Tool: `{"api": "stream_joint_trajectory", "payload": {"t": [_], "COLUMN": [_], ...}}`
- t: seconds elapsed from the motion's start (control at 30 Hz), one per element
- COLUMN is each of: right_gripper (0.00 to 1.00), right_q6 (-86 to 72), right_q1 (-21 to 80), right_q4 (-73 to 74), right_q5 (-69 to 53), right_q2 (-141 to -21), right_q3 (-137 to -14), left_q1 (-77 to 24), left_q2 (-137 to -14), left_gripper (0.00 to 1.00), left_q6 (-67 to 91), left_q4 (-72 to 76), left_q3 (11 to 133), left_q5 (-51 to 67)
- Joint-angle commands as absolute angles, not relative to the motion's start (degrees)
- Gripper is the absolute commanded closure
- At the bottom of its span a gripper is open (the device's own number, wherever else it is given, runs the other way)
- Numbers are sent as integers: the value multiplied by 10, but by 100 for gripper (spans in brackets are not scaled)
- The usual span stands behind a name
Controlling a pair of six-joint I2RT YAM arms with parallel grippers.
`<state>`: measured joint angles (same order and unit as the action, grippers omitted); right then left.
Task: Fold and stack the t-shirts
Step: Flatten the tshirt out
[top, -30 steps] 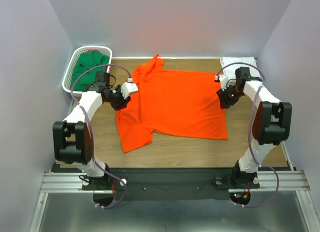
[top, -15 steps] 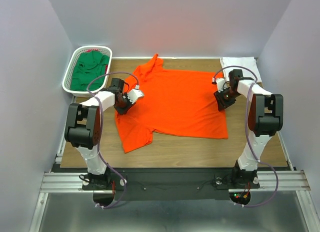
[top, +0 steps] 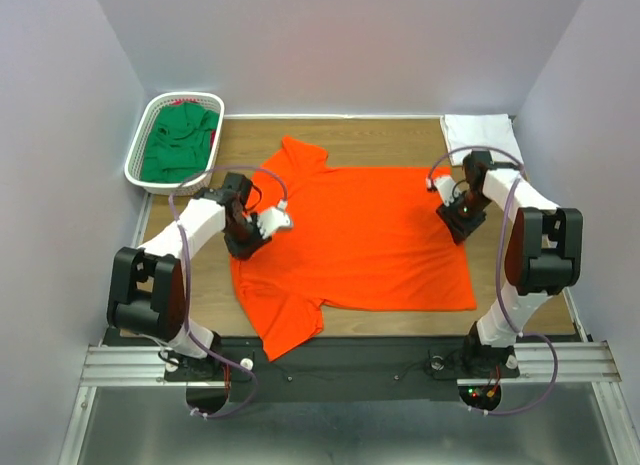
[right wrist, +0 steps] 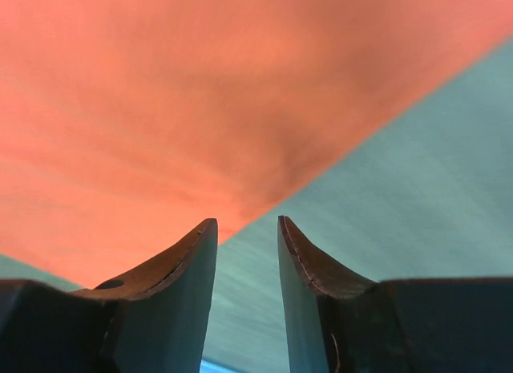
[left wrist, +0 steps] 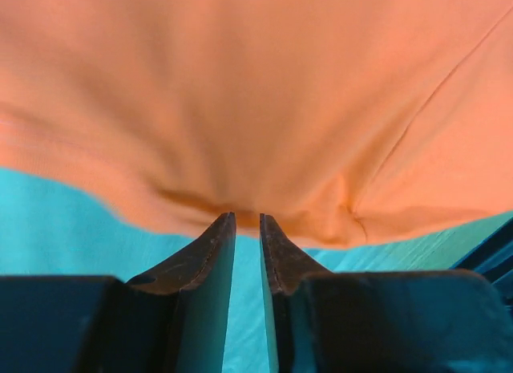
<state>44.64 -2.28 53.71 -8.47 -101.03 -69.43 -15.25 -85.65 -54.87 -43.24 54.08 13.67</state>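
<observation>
Lying nearer now, orange-red t-shirt (top: 365, 235) not held by left gripper (left wrist: 247, 217); right gripper (right wrist: 244, 220): hold unclear.

Plain pale grey-lilac walls close the space in: a back wall (top: 340, 45), a left wall (top: 50, 165) and a right wall (top: 595, 115). Between them sits a wood-grain tabletop (top: 380, 135), evenly and softly lit. Along its near edge runs a ribbed aluminium rail (top: 340, 365), with dull grey sheet metal (top: 330, 435) below.
</observation>
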Motion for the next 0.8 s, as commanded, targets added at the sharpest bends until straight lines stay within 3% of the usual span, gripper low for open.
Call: {"api": "stream_joint_trajectory", "payload": {"t": [0.0,0.33,0.5,0.6,0.67,0.77], "right_gripper": [58,59,57,56,56,53], "right_q6": [410,273,236,225,214,207], "right_q1": [-24,-47,-56,-58,-61,-69], "right_q4": [555,517,504,491,474,458], "right_q5": [-134,-141,-127,-119,-112,-116], "right_q2": [-1034,-1221,-1294,-1324,-1338,-1353], "right_q3": [-823,-1114,-1222,-1238,-1243,-1250], "left_q1": [-128,-82,-76,-74,-74,-74], "left_q2": [-873,-1098,-1244,-1284,-1308,-1338], "left_gripper": [69,61,55,53,40,33], "left_q6": [-524,-286,-229,-202,-183,-167], "left_q4": [-457,-297,-288,-264,-228,-194], "left_q3": [706,1049,1204,1237,1248,1264], "left_q5": [242,250,224,236,255,265]}}
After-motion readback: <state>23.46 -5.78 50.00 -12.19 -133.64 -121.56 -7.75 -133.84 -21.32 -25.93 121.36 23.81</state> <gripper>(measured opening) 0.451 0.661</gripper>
